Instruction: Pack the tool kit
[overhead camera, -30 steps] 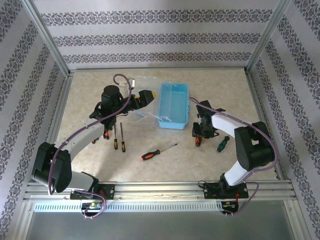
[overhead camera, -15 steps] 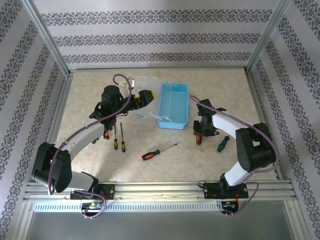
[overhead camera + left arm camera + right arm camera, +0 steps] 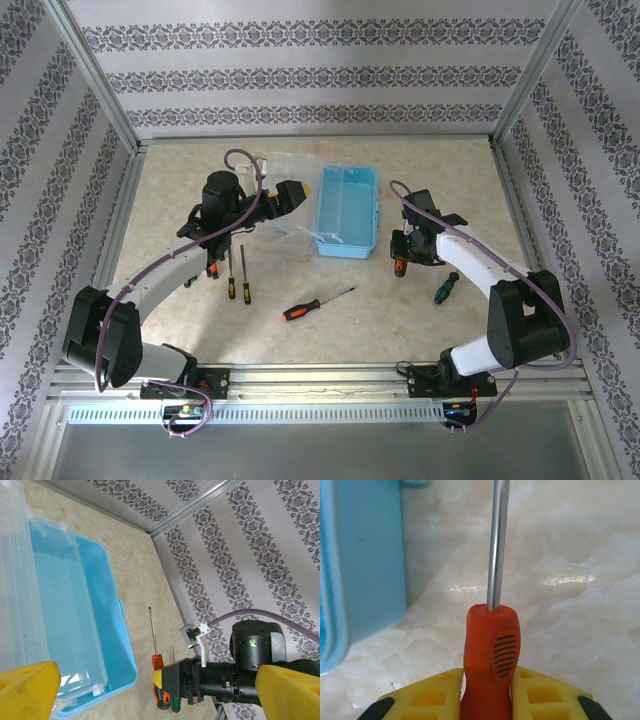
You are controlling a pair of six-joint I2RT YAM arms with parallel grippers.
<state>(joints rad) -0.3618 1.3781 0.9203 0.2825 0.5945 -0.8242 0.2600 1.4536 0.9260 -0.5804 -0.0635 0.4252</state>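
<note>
Left arm (image 3: pixel 170 268) extended to left of box (image 3: pixel 347 252), left gripper (image 3: pixel 288 195) jaws wide apart, right arm (image 3: pixel 480 265) bent right of box, right gripper (image 3: pixel 487 690) clamped on screwdriver (image 3: pixel 492 645) handle

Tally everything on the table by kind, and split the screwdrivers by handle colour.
Orange-handled screwdrivers: at least 6, some partly under the left arm, one in the right gripper
Green-handled screwdriver: 1
Blue box: 1
Clear lid: 1
Total: at least 9
</note>
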